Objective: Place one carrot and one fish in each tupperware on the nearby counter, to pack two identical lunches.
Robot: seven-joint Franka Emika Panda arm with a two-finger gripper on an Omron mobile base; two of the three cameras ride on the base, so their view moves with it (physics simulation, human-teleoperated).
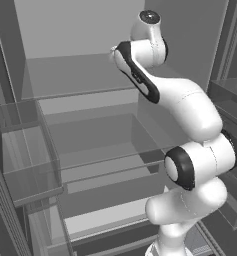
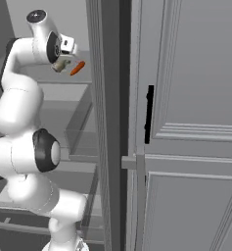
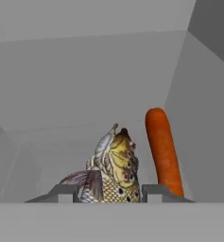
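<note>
A mottled yellow-brown fish [image 3: 114, 170] lies on a grey fridge shelf [image 3: 61, 142], right between my fingertips. My gripper [image 3: 109, 189] is shut on it, with a finger [image 3: 66, 191] pressed against each flank. An orange carrot [image 3: 163, 146] lies just right of the fish, close to the right finger and clear of the jaws. From the right base view, the gripper [image 2: 63, 61] is high up inside the fridge with the carrot [image 2: 77, 68] beside it. The tupperware and the counter are out of view.
The arm reaches into an open fridge with several grey shelves [image 1: 105, 145]. A clear door bin [image 1: 25, 150] hangs at the left. The fridge's side wall [image 3: 203, 118] rises close to the carrot. A tall grey cabinet door [image 2: 186, 122] with a black handle [image 2: 148, 115] stands to the right.
</note>
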